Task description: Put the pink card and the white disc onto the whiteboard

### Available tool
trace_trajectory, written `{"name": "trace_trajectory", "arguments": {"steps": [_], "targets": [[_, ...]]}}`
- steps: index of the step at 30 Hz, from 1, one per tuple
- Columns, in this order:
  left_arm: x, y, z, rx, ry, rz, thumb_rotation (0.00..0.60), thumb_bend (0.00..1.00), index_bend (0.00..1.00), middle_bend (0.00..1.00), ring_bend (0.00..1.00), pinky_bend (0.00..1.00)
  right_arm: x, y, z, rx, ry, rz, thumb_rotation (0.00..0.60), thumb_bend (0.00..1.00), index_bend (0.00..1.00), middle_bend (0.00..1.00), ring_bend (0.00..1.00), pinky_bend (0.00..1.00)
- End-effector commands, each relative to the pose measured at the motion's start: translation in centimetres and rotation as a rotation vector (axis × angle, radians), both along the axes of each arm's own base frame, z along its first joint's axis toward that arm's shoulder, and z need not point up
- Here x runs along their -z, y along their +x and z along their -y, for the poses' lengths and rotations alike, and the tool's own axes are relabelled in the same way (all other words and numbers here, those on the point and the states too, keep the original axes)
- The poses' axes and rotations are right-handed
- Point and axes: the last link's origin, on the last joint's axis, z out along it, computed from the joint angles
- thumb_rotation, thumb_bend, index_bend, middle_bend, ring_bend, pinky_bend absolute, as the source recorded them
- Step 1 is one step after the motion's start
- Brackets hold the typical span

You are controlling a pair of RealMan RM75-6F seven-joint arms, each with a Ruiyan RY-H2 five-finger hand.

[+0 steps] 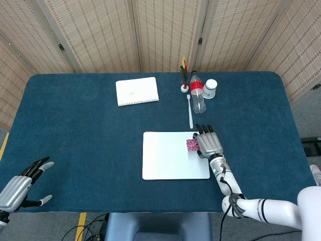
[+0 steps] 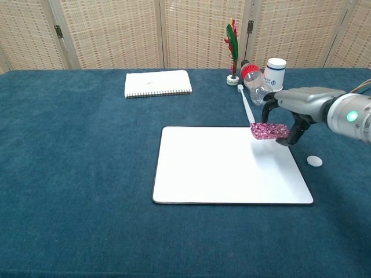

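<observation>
Whiteboards: I see one (image 2: 226,165)
Pink cards: I see one (image 2: 268,131)
White discs: I see one (image 2: 314,161)
Notebooks: I see one (image 2: 157,83)
Bottles: I see one (image 2: 255,84)
Cups: I see one (image 2: 276,74)
Hands: I see two (image 1: 208,142) (image 1: 24,182)

The right hand (image 2: 287,113) reached forward on its extended arm, palm down, fingers curled around the pink card (image 2: 268,131) and holding it in the air. The left hand (image 1: 22,185) hung low at the near left, fingers spread apart and gripping nothing.
</observation>
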Motion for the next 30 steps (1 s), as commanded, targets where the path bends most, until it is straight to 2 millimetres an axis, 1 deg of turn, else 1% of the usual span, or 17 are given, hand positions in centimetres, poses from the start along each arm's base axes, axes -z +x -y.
{"name": "trace_trajectory", "arguments": {"steps": [1,5,7,8,9,12,14,15,19,20,22,23,25,28,30], "targets": [[-0.3,-0.2,0.0,-0.003,0.002,0.007,0.600,0.25,0.13,0.05,0.05,0.19,1.9,0.9,0.1,-0.012,0.021,-0.014,0.600,0.28,0.33,0.00,0.00,0.00],[-0.6,-0.4,0.1,-0.010,0.007,0.009,0.600,0.25,0.13,0.05,0.05,0.19,3.3,1.2,0.4,0.003,0.044,-0.017,0.600,0.27,0.33,0.00,0.00,0.00],[-0.7,-0.4,0.2,-0.009,0.011,0.007,0.600,0.25,0.13,0.05,0.05,0.19,3.7,1.4,0.5,0.005,0.051,-0.025,0.600,0.24,0.29,0.00,0.00,0.00],[-0.7,-0.4,0.3,-0.008,0.014,0.007,0.600,0.25,0.13,0.05,0.05,0.19,3.8,1.5,0.5,0.007,0.056,-0.028,0.600,0.22,0.24,0.00,0.00,0.00],[-0.8,-0.4,0.3,-0.008,0.016,0.007,0.600,0.25,0.13,0.05,0.05,0.19,3.8,1.5,0.5,0.008,0.058,-0.030,0.600,0.20,0.19,0.00,0.00,0.00],[-0.8,-0.5,0.4,-0.009,0.021,0.005,0.600,0.26,0.13,0.05,0.05,0.19,3.3,1.4,0.2,0.010,0.060,-0.035,0.600,0.18,0.10,0.00,0.00,0.00],[-0.8,-0.5,0.4,-0.010,0.024,0.003,0.600,0.25,0.13,0.05,0.05,0.19,2.8,1.3,0.0,0.012,0.056,-0.031,0.600,0.17,0.08,0.00,0.00,0.00],[-0.8,-0.5,0.4,-0.009,0.024,0.000,0.600,0.25,0.13,0.05,0.05,0.19,2.2,1.2,-0.1,0.015,0.047,-0.023,0.600,0.17,0.07,0.00,0.00,0.00],[-0.6,-0.5,0.4,-0.009,0.029,-0.013,0.600,0.25,0.13,0.05,0.05,0.19,-0.4,0.2,-1.0,0.018,0.015,0.001,0.600,0.17,0.07,0.00,0.00,0.00],[-0.6,-0.5,0.4,-0.010,0.030,-0.018,0.600,0.25,0.13,0.05,0.05,0.19,-1.3,-0.4,-1.3,0.019,0.002,0.001,0.600,0.17,0.09,0.00,0.00,0.00],[-0.5,-0.4,0.4,-0.011,0.036,-0.029,0.600,0.25,0.13,0.05,0.05,0.19,-2.9,-2.1,-1.6,0.036,-0.025,-0.010,0.600,0.18,0.16,0.00,0.00,0.00],[-0.5,-0.4,0.4,-0.013,0.038,-0.030,0.600,0.25,0.13,0.05,0.05,0.19,-3.4,-2.9,-1.7,0.051,-0.034,-0.015,0.600,0.19,0.21,0.00,0.00,0.00],[-0.4,-0.3,0.4,-0.017,0.042,-0.035,0.600,0.25,0.13,0.05,0.05,0.19,-4.6,-4.6,-2.1,0.083,-0.045,-0.018,0.600,0.21,0.26,0.00,0.00,0.00],[-0.1,-0.1,0.5,-0.012,0.044,-0.050,0.600,0.25,0.13,0.05,0.05,0.19,-5.5,-6.8,-2.9,0.102,-0.052,-0.026,0.600,0.22,0.29,0.00,0.00,0.00],[0.2,0.1,0.6,-0.006,0.040,-0.057,0.600,0.25,0.13,0.05,0.05,0.19,-5.7,-8.0,-3.4,0.119,-0.048,-0.022,0.600,0.22,0.31,0.00,0.00,0.00]]}}
